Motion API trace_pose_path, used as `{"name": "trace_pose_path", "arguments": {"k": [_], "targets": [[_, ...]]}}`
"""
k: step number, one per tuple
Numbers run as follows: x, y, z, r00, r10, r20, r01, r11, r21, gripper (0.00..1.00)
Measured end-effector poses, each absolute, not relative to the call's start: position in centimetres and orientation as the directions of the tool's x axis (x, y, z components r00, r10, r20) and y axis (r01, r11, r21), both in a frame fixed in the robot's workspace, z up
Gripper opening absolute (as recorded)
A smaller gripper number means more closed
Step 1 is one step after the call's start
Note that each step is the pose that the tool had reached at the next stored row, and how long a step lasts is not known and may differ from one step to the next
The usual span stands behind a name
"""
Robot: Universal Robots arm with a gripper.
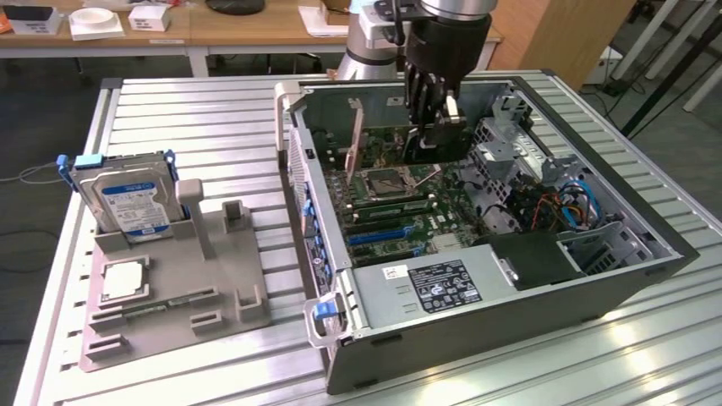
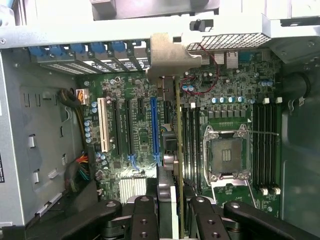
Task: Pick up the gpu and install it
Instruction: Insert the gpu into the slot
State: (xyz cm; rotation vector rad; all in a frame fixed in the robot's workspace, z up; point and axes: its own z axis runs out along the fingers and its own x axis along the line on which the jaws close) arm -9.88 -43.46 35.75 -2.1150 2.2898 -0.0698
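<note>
The gripper (image 1: pixel 438 148) reaches down into the open computer case (image 1: pixel 631 279), and its fingers (image 2: pixel 145 217) are drawn in narrow, clamped on the graphics card (image 1: pixel 373 144), which stands on edge between them. The exterior view shows the card from the side: a dark board running from the fingers toward that view's left and ending in a pale upright metal bracket near the case wall. The wrist view looks along the card (image 2: pixel 178 135), so it appears as a thin line leading away from the gripper (image 2: pixel 172 210) to the bracket at the far wall. Seen from there, the card sits over the motherboard (image 2: pixel 140 145) between a long blue slot (image 2: pixel 154 130) on one side of the fingers and the empty processor socket (image 2: pixel 226 152) with its memory slots on the other. Whether the card's lower edge is pressed into a slot cannot be told. In the exterior view, outside the case toward that view's left, a grey holder (image 1: pixel 215 288) rests on the slatted table (image 1: pixel 203 110). An upright hard drive (image 1: pixel 127 199) stands in it, and a square processor chip (image 1: pixel 124 279) lies flat in it. Nearer the camera than the fingers, a power supply (image 1: pixel 445 283) sits in the case.
</note>
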Motion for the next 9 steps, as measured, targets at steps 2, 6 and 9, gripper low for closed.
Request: {"name": "trace_pose_path", "arguments": {"k": [2,6,9], "targets": [[-9.87,-43.46,35.66,-0.079,-0.997,0.013,-0.996,0.079,-0.05,0.29],[-9.88,-43.46,35.45,-0.08,-0.997,0.012,-0.995,0.079,-0.055,0.29],[-9.88,-43.47,35.26,-0.08,-0.997,0.012,-0.995,0.079,-0.061,0.29]]}}
